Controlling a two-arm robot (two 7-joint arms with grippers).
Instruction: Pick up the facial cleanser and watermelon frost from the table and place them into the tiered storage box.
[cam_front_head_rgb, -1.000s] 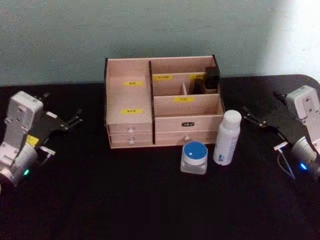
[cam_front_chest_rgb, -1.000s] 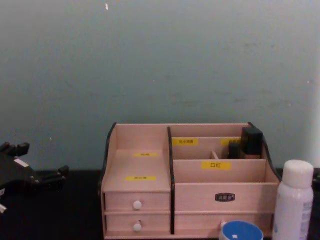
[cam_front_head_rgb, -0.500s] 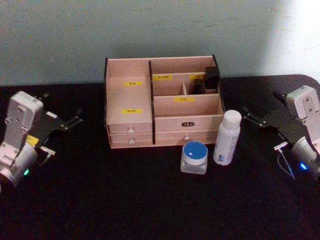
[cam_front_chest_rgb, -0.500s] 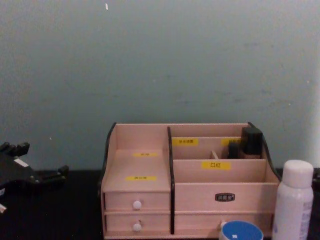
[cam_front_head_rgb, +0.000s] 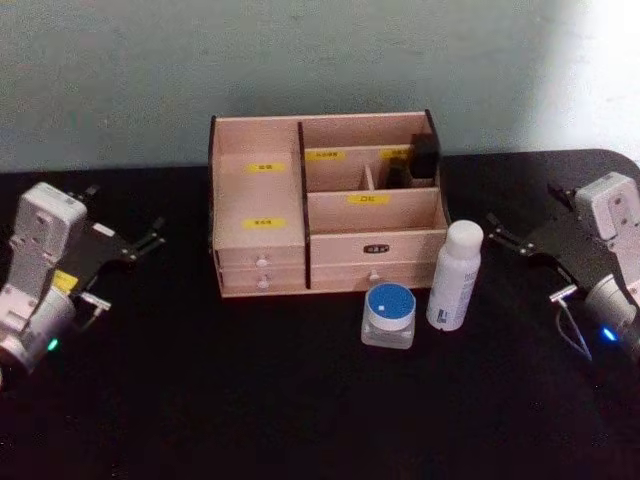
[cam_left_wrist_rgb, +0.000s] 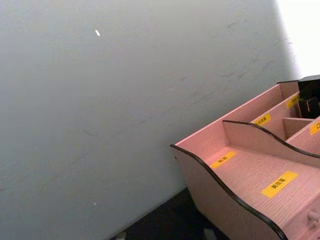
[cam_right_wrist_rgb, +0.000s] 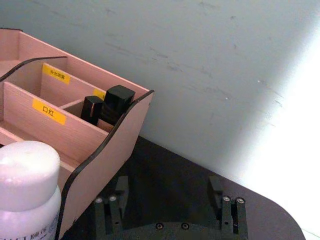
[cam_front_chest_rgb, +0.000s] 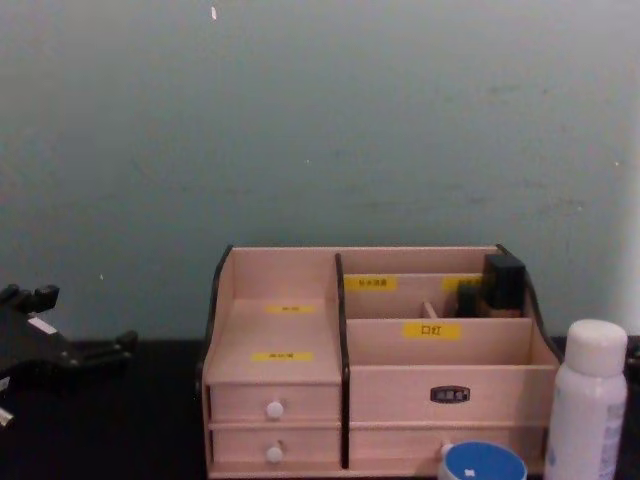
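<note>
Beside the wooden tiered storage box (cam_front_head_rgb: 262, 250), smooth cylindrical facial cleanser (cam_front_head_rgb: 453, 277)

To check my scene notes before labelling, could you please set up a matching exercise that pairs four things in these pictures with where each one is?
Things
1. facial cleanser
2. watermelon frost
3. dark containers
4. left gripper

Places
A. at the far left above the table, apart from the tiered storage box
B. inside the box's rear right compartment
C. upright by the box's right front corner
D. before the right-hand drawers, at the facial cleanser's left

Pairs: 1-C, 2-D, 3-B, 4-A
</note>
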